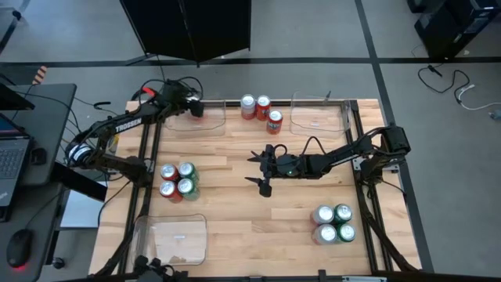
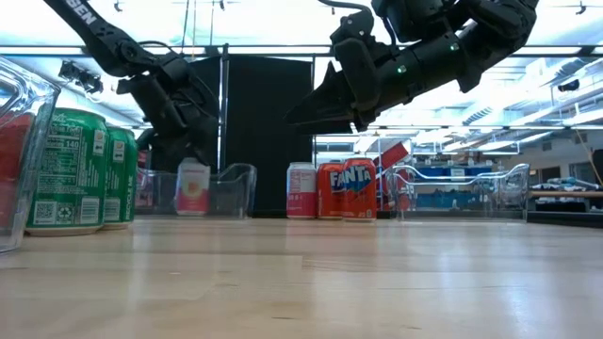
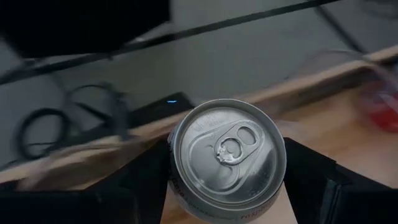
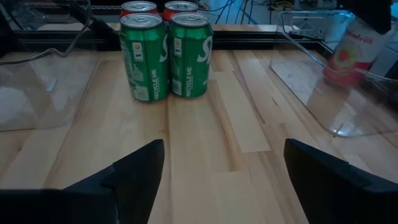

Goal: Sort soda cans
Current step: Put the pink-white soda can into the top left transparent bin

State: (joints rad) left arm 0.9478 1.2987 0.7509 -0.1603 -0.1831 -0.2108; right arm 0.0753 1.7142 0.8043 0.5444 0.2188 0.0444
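My left gripper (image 3: 227,180) held a pale can (image 3: 227,158) over the far-left tray (image 1: 211,121); right gripper (image 1: 262,168) hung wide, empty; next, set it down upright and release.

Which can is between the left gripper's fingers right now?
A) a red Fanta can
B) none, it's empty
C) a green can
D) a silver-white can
D: the left wrist view shows the left gripper closed around a silver-white can, and the high view places it over the far-left clear tray.
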